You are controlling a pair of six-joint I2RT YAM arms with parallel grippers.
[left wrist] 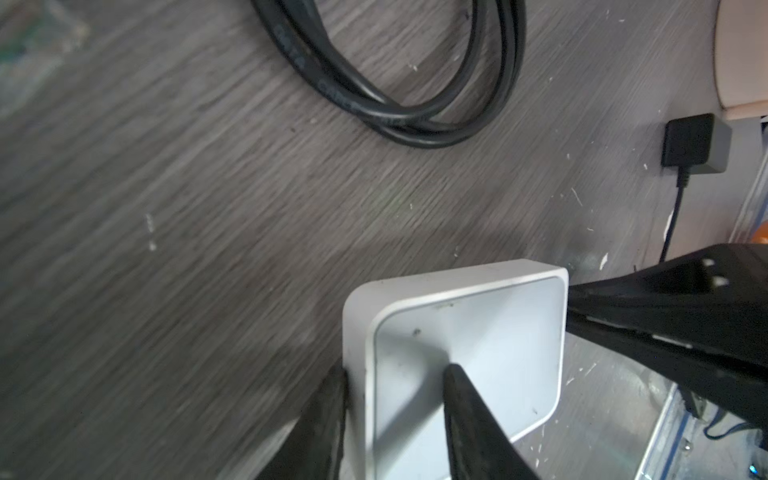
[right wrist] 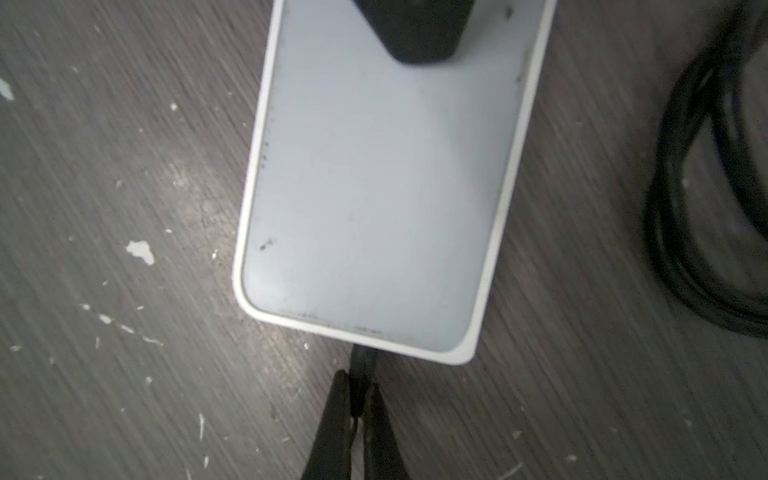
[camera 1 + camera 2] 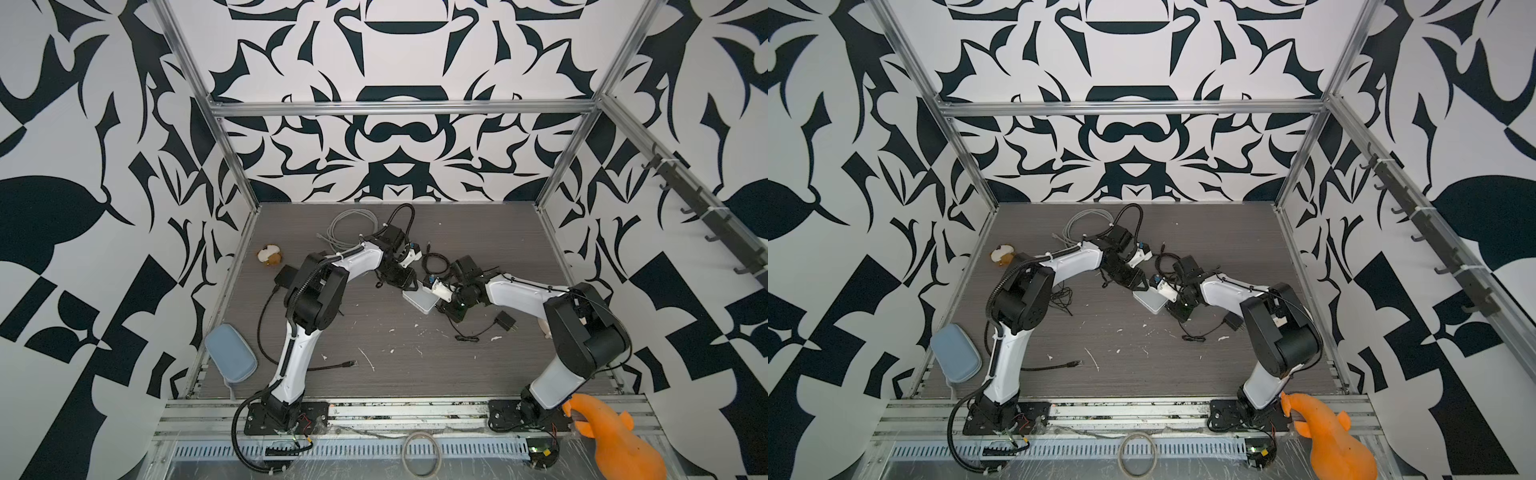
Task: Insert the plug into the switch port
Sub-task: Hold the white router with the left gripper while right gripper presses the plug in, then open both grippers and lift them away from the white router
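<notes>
The white switch lies flat in the middle of the table. My left gripper grips one end of it, with one finger on the side wall and the other on the top face. My right gripper is shut on the thin black plug at the opposite end. The plug's tip meets the switch's end wall under the rim. The port itself is hidden, so I cannot tell how deep the plug sits. The right gripper's dark body also shows in the left wrist view.
A black cable coil lies just behind the switch. A black power adapter with its thin lead sits to the right. A grey cable coil, a blue-grey case and a loose black cable lie on the left.
</notes>
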